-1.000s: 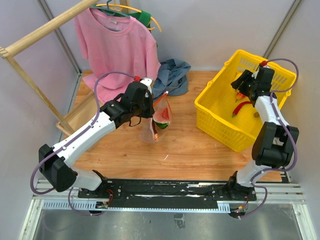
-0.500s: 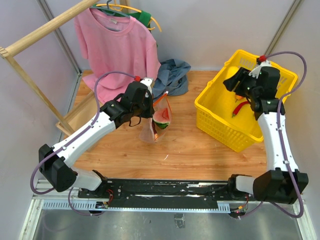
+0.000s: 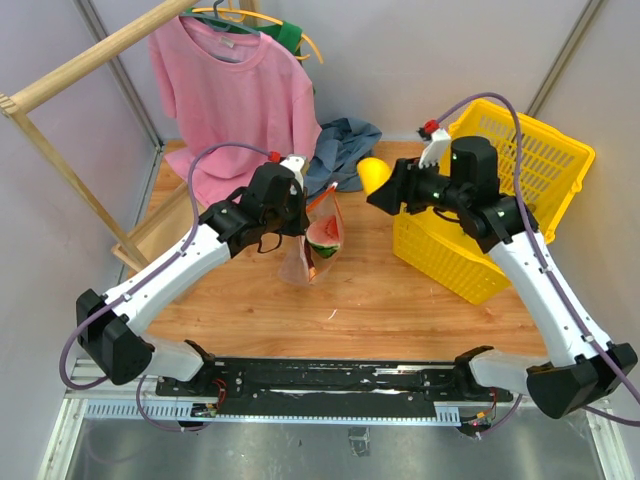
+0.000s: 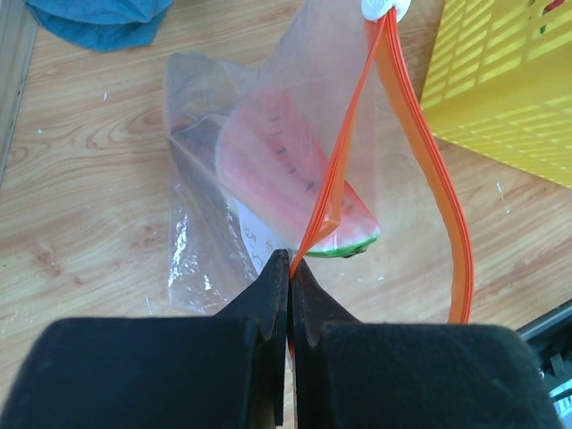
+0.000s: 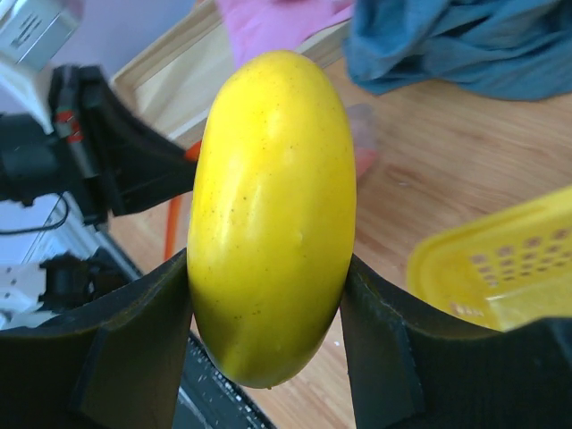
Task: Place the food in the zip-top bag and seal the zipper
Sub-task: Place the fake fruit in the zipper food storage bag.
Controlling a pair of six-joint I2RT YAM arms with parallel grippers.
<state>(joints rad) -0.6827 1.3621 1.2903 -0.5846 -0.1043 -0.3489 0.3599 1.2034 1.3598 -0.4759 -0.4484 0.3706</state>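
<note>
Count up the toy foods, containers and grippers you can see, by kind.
Toy foods: 2, watermelon slice, yellow fruit; dark shape behind the slice unclear
Containers: 2, zip-top bag, yellow basket
Grippers: 2, left gripper, right gripper
Total: 6

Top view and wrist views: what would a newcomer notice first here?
The bright yellow fruit stands out most, pinched in the right claw between the yellow basket and the clear bag. Next comes that bag, held up by its orange zipper in the shut left claw, with a watermelon slice inside. At the back hangs a pink shirt.
</note>
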